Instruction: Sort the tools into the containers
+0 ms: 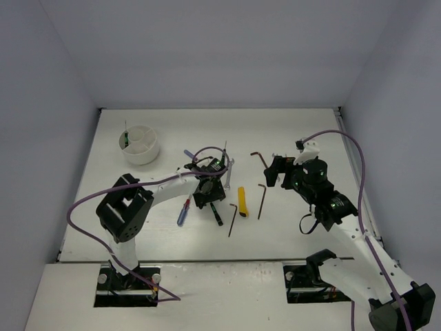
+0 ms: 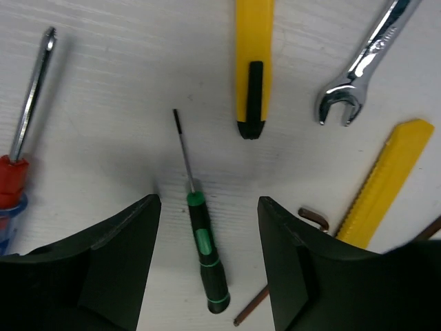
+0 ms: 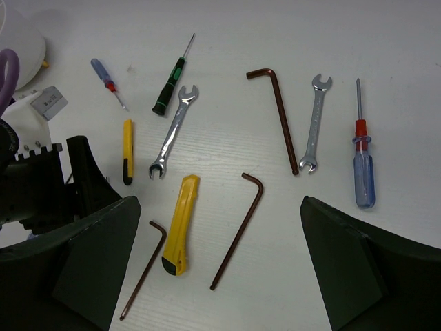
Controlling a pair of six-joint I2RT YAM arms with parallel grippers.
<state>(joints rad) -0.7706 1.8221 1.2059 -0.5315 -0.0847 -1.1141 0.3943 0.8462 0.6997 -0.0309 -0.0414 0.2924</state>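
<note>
Locate left tool (image 2: 207, 205) at mid-desk (image 1: 289, 131), jaws apart astride green-black screwdriver (image 2: 204, 248) lying flat, not clamped. Locate right tool (image 3: 217, 207) further right, jaws wide apart to the right of yellow knife (image 3: 180, 224). Find white cup (image 1: 146, 158) far left. Treat lettering on wrench (image 2: 365, 58) as too blurred to read.

White tabletop (image 1: 303, 131) boxed in by three plain walls (image 1: 220, 48).
Surface matte, faint grain close up; dark seam along rear edge; walls bare, pale bluish-grey; light even and soft, shadows weak.

The left arm (image 1: 165, 189) and right arm (image 1: 365, 252) share white links, black joints, purple cables (image 3: 8, 69) and black gripper fingers (image 2: 103, 276).
</note>
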